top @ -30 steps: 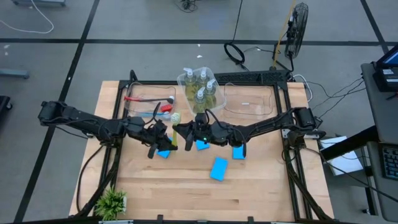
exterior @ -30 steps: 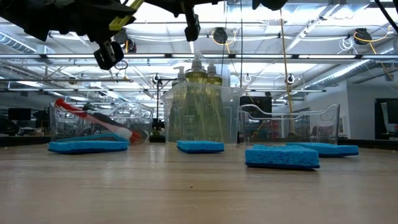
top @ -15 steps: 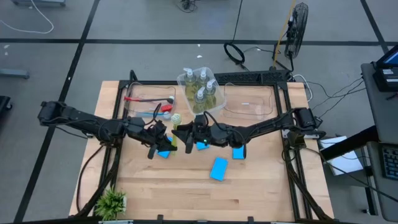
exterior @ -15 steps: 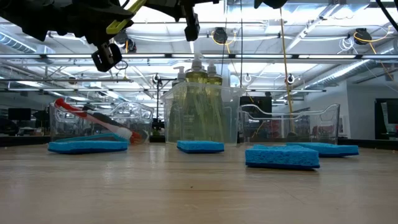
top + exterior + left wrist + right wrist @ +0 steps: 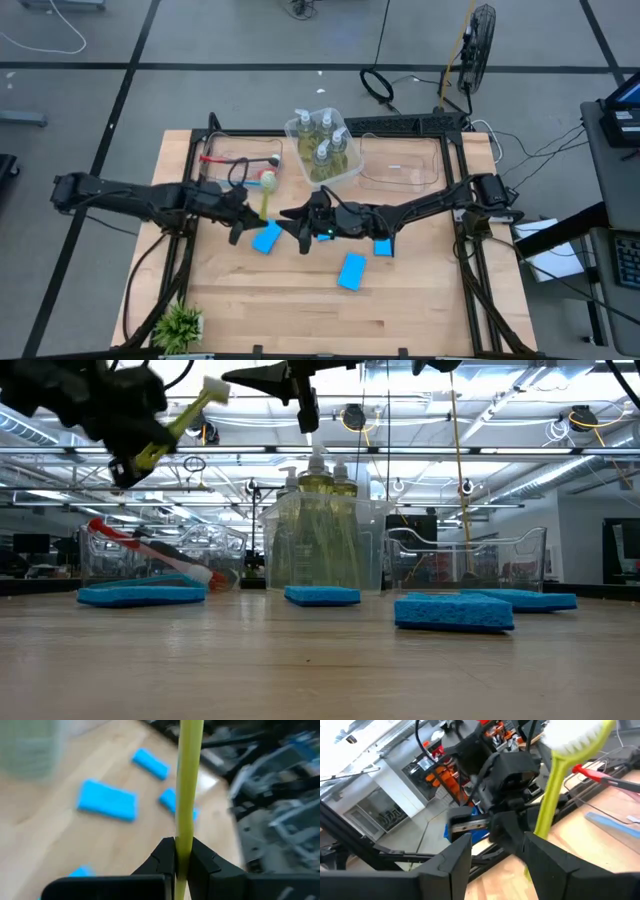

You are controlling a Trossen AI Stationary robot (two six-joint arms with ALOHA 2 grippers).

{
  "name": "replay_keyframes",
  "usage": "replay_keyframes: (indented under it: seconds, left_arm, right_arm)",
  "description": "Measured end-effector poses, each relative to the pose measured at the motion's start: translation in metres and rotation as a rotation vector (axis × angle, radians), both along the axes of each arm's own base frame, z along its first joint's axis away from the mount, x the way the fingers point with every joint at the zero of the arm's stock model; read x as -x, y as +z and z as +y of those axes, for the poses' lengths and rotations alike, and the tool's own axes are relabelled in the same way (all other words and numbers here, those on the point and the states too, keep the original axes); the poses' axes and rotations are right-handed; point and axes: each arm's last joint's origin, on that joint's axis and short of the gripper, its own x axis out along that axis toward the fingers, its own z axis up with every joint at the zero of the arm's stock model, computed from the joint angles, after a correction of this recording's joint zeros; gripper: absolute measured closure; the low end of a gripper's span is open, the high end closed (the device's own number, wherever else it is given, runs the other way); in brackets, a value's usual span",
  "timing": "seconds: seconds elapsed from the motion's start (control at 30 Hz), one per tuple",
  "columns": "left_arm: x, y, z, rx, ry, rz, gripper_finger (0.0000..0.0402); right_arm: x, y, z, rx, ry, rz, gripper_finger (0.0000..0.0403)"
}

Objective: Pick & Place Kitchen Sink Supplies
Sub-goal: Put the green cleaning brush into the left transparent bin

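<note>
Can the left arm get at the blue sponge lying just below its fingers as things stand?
Probably not yet. The left gripper is shut on the yellow-green brush, so its fingers are taken. The blue sponge lies bare on the table with nothing on it, so the way is otherwise free.

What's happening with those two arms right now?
Left gripper shut on yellow-green dish brush, carried above the table. Right gripper open, empty, beside it. Nothing blocking; blue sponges lie below.
</note>
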Motion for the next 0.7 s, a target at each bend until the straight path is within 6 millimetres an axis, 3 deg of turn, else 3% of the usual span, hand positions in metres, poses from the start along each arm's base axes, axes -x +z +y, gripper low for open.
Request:
replay_keyframes:
  seconds: [0.17,0.33,0.43,0.57,0.7]
  left_arm:
    - [0.025,-0.003,0.013,-0.083,0.069,0.225,0.0382]
    - [0.043,0.024,0.027,-0.306,0.14,0.51,0.0382]
    - [0.043,0.04,0.036,-0.359,0.194,0.578,0.0382]
    - [0.036,0.044,0.047,-0.393,0.207,0.623,0.0382]
    - [0.025,0.052,0.06,-0.568,0.231,0.7,0.0382]
  right_arm:
    - [0.0,0.0,0.0,0.0,0.025,0.002,0.0234]
    - [0.0,0.0,0.001,0.001,0.036,0.003,0.0234]
    - [0.0,0.0,0.0,0.007,0.034,0.003,0.0234]
    - [0.0,0.0,0.0,0.017,0.034,0.002,0.0236]
    - [0.0,0.0,0.0,0.017,0.034,0.003,0.0234]
